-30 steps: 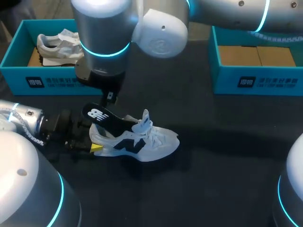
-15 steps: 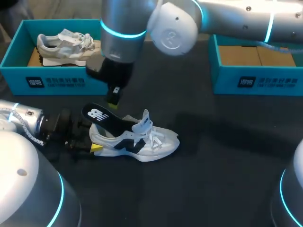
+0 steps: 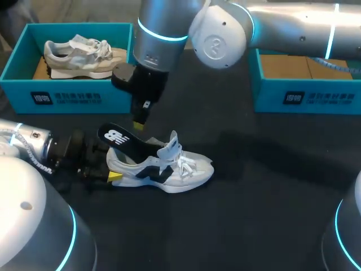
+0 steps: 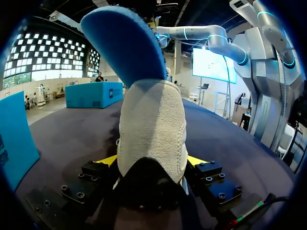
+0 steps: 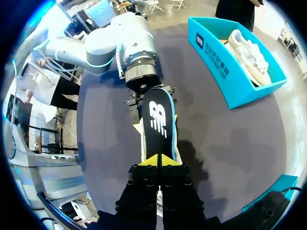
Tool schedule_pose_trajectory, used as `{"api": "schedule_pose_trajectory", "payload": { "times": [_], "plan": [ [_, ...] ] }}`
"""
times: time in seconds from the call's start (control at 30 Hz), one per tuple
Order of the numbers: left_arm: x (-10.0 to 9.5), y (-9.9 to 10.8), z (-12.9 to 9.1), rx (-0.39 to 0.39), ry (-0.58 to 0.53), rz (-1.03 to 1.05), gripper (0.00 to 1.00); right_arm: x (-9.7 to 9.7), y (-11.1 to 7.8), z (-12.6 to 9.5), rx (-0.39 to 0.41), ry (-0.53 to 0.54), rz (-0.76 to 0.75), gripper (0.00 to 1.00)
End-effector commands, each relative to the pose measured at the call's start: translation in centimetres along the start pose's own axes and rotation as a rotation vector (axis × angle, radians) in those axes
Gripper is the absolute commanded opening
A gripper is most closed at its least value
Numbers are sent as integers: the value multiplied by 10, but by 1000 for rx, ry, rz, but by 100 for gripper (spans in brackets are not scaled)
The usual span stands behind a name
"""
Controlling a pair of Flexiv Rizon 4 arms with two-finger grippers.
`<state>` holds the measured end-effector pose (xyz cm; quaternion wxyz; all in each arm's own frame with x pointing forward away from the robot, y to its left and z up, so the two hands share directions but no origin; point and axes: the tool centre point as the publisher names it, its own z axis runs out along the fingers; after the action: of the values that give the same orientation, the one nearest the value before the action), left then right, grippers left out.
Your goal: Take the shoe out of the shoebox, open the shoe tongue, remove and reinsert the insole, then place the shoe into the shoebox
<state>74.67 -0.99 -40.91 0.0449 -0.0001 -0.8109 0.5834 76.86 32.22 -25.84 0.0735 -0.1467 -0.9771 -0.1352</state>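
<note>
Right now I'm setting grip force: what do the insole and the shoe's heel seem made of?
The insole: likely foam, with a matte blue underside and a smooth black printed top. The shoe heel: probably suede or similar, pale with a fuzzy nap.

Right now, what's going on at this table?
The left gripper is shut on the heel of the white shoe, which stands on its sole on the table. The dark insole slants up out of the shoe's opening, only partly inside it. The right gripper hangs just above the insole's raised end, fingers together, holding nothing. A second shoe lies in the blue shoebox behind.
</note>
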Motion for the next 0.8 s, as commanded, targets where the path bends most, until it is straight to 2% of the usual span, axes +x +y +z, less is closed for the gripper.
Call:
{"api": "schedule_pose_trajectory", "payload": {
  "times": [0.03, 0.2, 0.3, 0.4, 0.67, 0.8],
  "plan": [
    [0, 0, 1, 0, -1, 0, 0, 0, -1, 1, -22, 8, -4, 0],
    [0, 0, 1, 0, -1, 0, 0, -2, -2, 12, -127, 97, 22, 0],
    [0, 0, 1, 0, -1, 0, 0, -2, -2, 17, -134, 114, 23, 0],
    [0, 0, 1, 0, -1, 0, 0, -3, -1, 23, -146, 149, 11, 13],
    [0, 0, 1, 0, -1, 0, 0, -12, 3, 40, -198, 265, -19, 25],
    [0, 0, 1, 0, -1, 0, 0, -17, 7, 47, -213, 331, -41, 28]
  ]
}}
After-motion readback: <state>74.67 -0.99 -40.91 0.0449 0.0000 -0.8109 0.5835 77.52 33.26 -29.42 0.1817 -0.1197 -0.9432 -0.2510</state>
